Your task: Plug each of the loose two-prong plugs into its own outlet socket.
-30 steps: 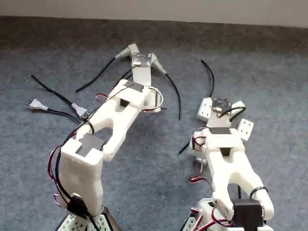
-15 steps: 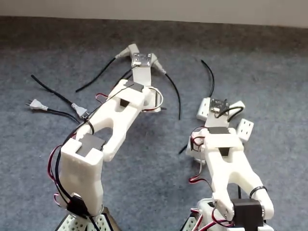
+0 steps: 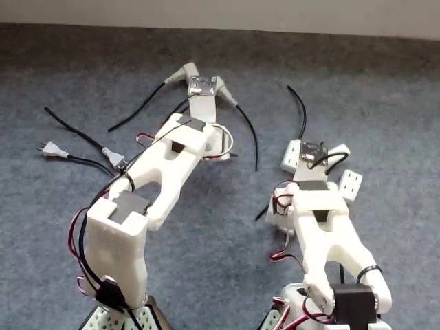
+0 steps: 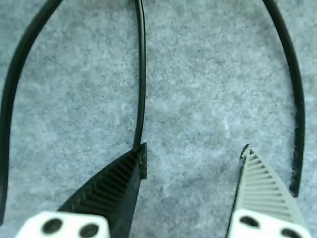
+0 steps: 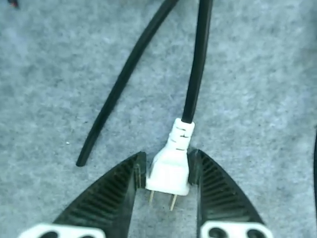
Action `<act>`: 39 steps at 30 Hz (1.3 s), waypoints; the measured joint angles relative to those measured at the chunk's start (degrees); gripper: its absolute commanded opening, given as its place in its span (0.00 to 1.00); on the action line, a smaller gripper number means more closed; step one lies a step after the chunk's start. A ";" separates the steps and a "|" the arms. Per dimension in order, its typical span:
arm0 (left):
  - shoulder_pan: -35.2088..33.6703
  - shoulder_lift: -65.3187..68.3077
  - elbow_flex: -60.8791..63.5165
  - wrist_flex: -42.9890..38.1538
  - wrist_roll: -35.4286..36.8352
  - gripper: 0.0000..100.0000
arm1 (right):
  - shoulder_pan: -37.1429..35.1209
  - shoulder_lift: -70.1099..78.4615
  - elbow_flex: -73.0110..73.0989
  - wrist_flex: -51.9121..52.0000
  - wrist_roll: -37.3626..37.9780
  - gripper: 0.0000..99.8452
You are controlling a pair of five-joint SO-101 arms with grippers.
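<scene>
My right gripper point(image 5: 167, 157) is part open around a white two-prong plug point(image 5: 171, 171), one black finger on each side, its black cord point(image 5: 198, 64) running away over the carpet. From above, that gripper point(image 3: 315, 149) sits among white outlet blocks point(image 3: 292, 157) point(image 3: 351, 184) point(image 3: 278, 214). My left gripper point(image 4: 193, 153) stands open just above bare carpet between two black cords point(image 4: 141, 74) point(image 4: 292, 99). In the high view the left gripper point(image 3: 203, 86) is at the far middle, with a grey-white plug point(image 3: 187, 71) on one side and another plug point(image 3: 225, 93) on the other.
Two more plugs point(image 3: 49, 148) point(image 3: 113, 159) with black cords lie at the left of the grey carpet. A loose black cord point(image 3: 299, 110) curves beyond the right arm. Another cord end point(image 5: 124, 79) lies beside the plug between my right gripper's fingers.
The right arm's wrist has shifted very slightly to the left among the outlet blocks. The left arm has not moved.
</scene>
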 measured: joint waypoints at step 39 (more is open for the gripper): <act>0.00 0.00 0.00 0.00 0.00 0.29 | 7.56 16.79 -51.69 24.70 14.15 0.03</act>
